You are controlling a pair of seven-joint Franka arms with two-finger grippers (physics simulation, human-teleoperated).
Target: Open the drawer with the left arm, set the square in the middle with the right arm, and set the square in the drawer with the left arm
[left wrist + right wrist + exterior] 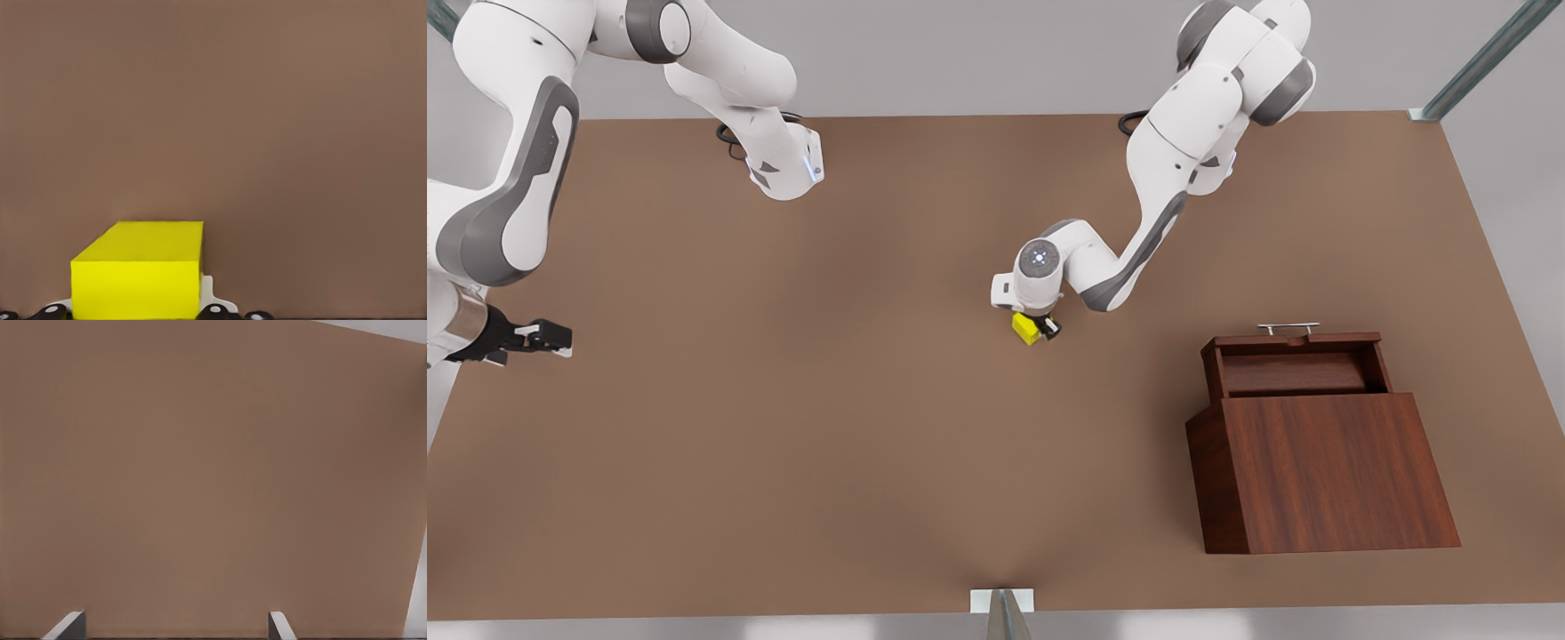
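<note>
The yellow square [1026, 329] sits at the middle of the brown table [783, 427], between the fingers of my left gripper [1042, 325], which reaches down from the arm on the front view's right. In the left wrist view the square [137, 267] fills the gap of the left gripper [133, 312], whose pads press its sides, so it is shut on the square. The drawer [1294, 372] stands pulled out of the wooden box [1334, 471], its silver handle [1288, 327] on the far side. My right gripper [559, 338] waits open at the front view's left edge, its fingers [67, 625] apart over bare table.
The rectangular box takes up the front view's right side. The table's edges show at the top and bottom of the front view, with a metal bracket [1002, 601] at the near edge. Bare tabletop stretches between the two grippers.
</note>
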